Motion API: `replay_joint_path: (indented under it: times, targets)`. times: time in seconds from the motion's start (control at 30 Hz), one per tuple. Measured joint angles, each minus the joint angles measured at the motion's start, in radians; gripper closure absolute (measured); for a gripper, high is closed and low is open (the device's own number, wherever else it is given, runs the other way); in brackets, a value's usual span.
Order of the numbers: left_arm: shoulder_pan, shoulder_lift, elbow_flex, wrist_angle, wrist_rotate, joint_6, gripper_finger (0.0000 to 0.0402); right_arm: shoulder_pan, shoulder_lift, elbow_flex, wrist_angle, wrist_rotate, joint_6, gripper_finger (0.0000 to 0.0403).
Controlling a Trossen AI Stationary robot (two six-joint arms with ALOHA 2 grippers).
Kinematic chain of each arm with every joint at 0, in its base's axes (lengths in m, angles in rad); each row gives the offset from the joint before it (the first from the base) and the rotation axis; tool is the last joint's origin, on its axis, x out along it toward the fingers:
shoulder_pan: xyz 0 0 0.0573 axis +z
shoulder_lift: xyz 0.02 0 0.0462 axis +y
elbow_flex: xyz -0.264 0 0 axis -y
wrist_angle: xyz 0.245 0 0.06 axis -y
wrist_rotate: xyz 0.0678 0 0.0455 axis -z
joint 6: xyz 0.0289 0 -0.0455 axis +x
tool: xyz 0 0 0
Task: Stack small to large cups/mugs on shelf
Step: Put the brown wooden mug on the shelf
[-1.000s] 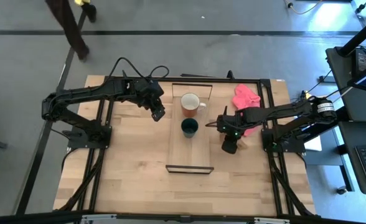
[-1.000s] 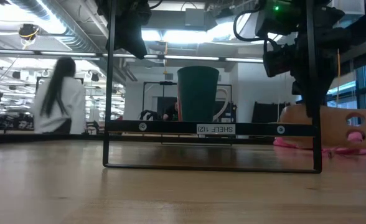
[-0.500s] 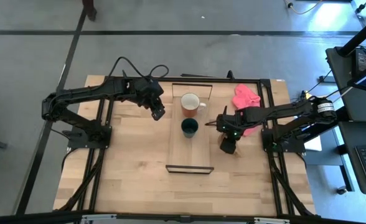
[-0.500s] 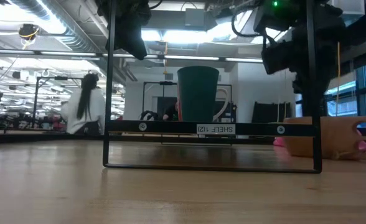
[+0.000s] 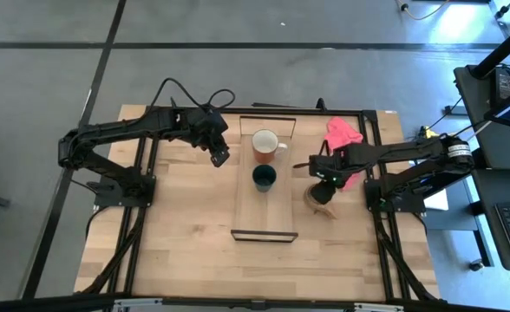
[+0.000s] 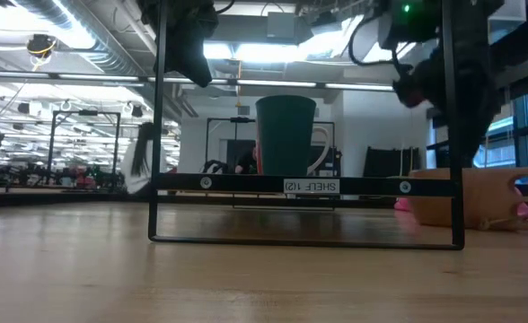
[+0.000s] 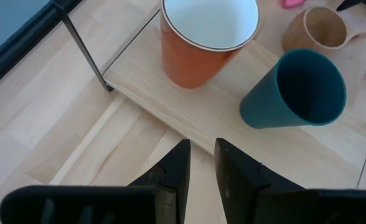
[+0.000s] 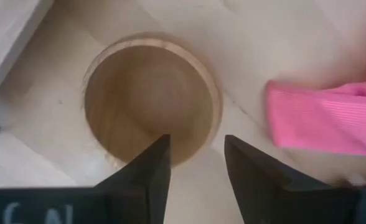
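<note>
On the shelf [image 5: 277, 212], a light-wood board with black frame ends, the orange-brown mug [image 5: 266, 146] stands at the far end. The dark green cup [image 5: 264, 178] stands just nearer. Both are upright on their bases. The tan wooden cup [image 5: 318, 198] stands upright on the table, right of the shelf. My right gripper [image 8: 195, 165] hangs open above the wooden cup [image 8: 149, 102], clear of its rim. My left gripper [image 7: 200, 158] hovers left of the shelf's far end, narrowly open, with nothing between its fingers.
A pink cloth [image 5: 342, 134] lies on the table beyond the wooden cup, at the far right. The shelf's black end frame [image 6: 304, 186] stands across the low view. The near half of the board is bare. A person [image 6: 143, 166] passes in the room behind.
My right gripper has lowered the wooden cup onto the table right of the shelf and let it go. It has then drawn up and back toward the far edge. The cup now stands free. A person has walked across the room behind.
</note>
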Motion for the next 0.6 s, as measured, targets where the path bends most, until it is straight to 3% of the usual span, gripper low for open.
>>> replay_joint_path:
  times: [0.3,0.6]
  targets:
    - [0.001,0.000,0.000,-0.001,0.000,0.030,0.0333,-0.044,0.000,-0.138,0.110,-0.033,0.037,0.0251]
    - [0.001,0.000,0.000,-0.002,0.000,0.039,0.0333,-0.044,0.000,-0.154,0.199,-0.031,0.040,0.0261]
